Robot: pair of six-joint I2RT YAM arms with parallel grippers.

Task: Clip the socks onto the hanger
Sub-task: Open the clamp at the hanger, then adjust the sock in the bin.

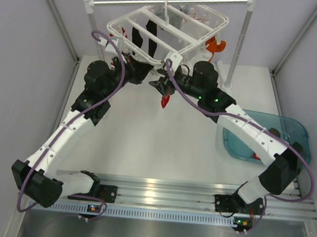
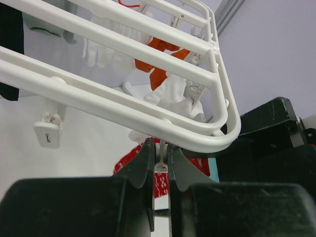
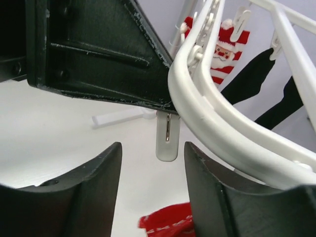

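No lettering, number, brand mark or label can be read on anything in these views; the only printed figure is a small Santa face on the red-and-white striped sock (image 3: 220, 52), which hangs beyond the far side of the hanger (image 3: 207, 111) rim in the right wrist view; it carries no words.
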